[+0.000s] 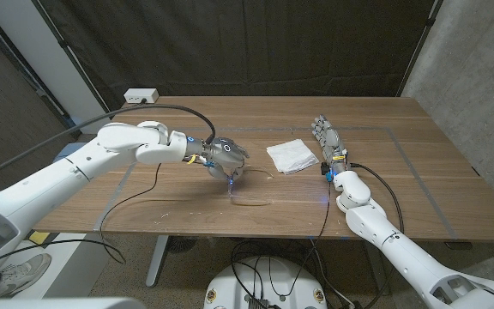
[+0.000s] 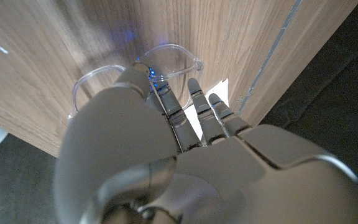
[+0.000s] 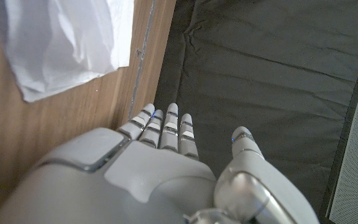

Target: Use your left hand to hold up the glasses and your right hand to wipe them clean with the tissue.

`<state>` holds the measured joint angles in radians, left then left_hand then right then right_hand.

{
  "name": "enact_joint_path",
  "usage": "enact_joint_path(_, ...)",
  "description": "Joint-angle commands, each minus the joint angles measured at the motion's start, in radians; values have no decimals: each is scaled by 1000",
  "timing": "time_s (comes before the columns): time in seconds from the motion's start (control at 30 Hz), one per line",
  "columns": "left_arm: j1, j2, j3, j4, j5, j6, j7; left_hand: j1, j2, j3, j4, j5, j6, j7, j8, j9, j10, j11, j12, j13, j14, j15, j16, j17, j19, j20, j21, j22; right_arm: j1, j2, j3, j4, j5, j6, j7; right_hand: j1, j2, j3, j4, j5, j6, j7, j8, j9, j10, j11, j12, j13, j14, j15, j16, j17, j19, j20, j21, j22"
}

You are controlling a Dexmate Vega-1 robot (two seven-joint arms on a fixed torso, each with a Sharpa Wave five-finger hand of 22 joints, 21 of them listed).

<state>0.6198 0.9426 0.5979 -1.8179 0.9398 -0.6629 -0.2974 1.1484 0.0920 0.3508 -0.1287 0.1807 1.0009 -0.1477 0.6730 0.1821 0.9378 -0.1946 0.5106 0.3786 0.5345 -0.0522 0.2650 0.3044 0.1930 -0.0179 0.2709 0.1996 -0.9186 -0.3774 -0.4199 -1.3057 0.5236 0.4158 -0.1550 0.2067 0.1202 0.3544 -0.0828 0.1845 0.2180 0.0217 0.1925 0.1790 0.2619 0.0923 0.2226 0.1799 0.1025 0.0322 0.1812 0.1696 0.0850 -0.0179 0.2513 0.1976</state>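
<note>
Reaching down over the clear glasses (image 2: 138, 71) lying on the table (image 1: 187, 210), the left hand (image 1: 223, 158) has its fingers partly closed, most likely gripping them. Beside the white tissue (image 1: 292, 155), the right hand (image 1: 327, 140) stands empty, fingers straight.

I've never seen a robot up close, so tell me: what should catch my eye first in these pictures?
Probably the left hand, reaching down over clear-framed glasses that lie on the wooden table; most likely it grips them already. Right of it lies a white tissue, and beside that the right hand waits with fingers straight, holding nothing.
</note>
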Motion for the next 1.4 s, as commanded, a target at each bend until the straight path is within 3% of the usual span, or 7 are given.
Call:
enact_joint_path(0.03,71,-64,-69,27,-183,187,-51,9,-1,2,-5,-1,70,73,-4,0,9,0,10,6,14,-180,1,2,8,2,8,3,-7,-10,3,-17,-4,-11,-9,-3,0,-2,1,-2,5,3,-1,6,9,-5,-2,5,5,-1,0,1,9,0,-2,2)
enact_joint_path(0.67,164,-184,-185,63,-615,401,-65,5,0,13,-5,-5,70,90,-13,15,6,13,25,13,26,-174,-18,-2,5,12,8,5,-5,-31,-2,-38,-37,-40,-36,7,3,2,-4,-1,5,5,-2,6,9,-5,-3,5,5,-2,-1,0,11,0,-3,2)
enact_joint_path(0.97,193,-233,-221,65,-723,460,-44,3,6,20,-3,-3,61,97,-13,30,-5,22,29,18,29,-173,-25,-2,1,22,8,6,-8,-71,-16,-98,-105,-122,-102,43,3,17,-29,6,11,-9,2,5,9,-31,-5,5,18,6,2,0,17,-1,-5,0)
enact_joint_path(1.4,218,-325,-268,102,-906,541,-49,2,8,26,-5,2,59,107,-9,43,-4,42,39,22,34,-173,-30,1,2,25,10,7,-19,-134,-38,-191,-212,-250,-186,90,-8,28,-59,10,47,-25,13,7,37,-44,4,7,92,29,19,4,21,49,-7,3)
